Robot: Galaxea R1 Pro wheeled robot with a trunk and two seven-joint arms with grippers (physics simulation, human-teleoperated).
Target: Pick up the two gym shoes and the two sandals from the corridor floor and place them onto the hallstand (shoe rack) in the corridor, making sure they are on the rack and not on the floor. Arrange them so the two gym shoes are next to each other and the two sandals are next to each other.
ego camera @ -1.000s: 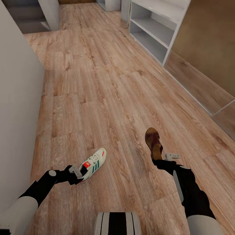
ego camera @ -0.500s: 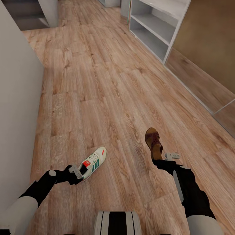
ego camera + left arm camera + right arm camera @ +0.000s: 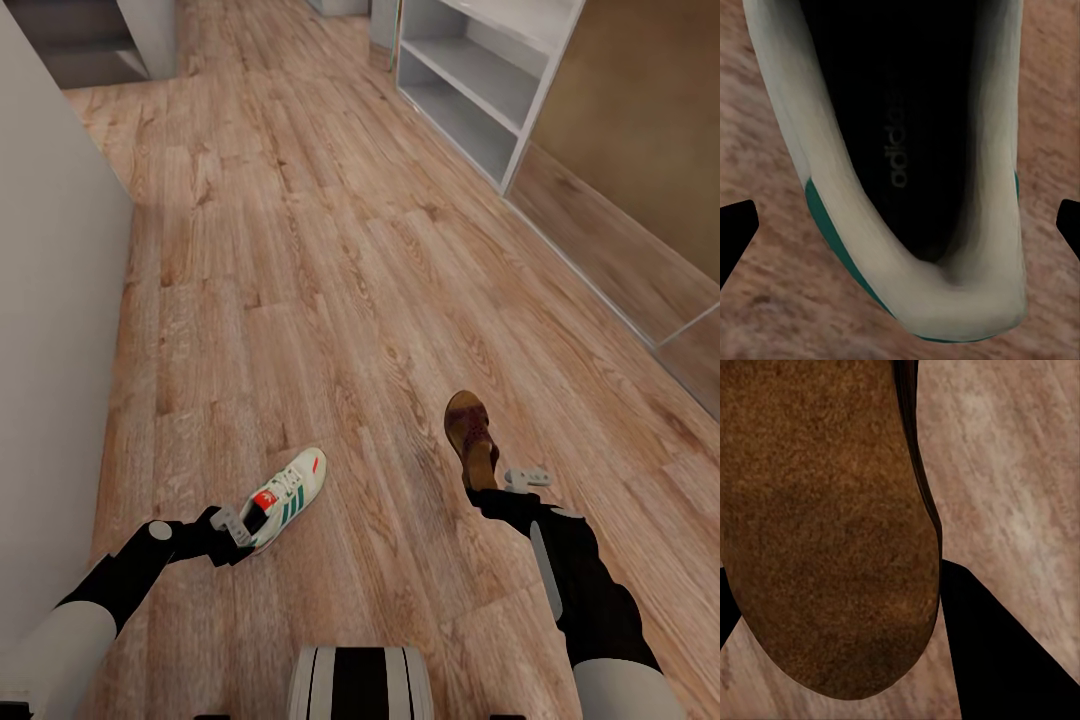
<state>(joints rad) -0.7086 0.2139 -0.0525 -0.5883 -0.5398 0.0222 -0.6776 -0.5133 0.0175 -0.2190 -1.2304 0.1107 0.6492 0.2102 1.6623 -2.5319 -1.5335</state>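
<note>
- The left gripper (image 3: 243, 527) is around a white sneaker's heel, jaws open and not yet holding it; the left wrist view looks into the shoe's dark opening (image 3: 907, 142).
- The right gripper (image 3: 497, 487) carries a brown sandal (image 3: 471, 434) by its heel end; the right wrist view shows the sandal's heel (image 3: 825, 532) close up, apparently held between the jaws.
- The sandal hangs above the wooden floor (image 3: 330, 270); the sneaker rests on it.
- The shoe rack (image 3: 480, 85) stands well ahead on the right.
- The step appears to be lining up the left gripper to grasp the sneaker; it would go best with the right grip firm and the left jaws well placed around the heel.
- A grey wall (image 3: 50, 330) runs along the left; the way ahead looks open.
</note>
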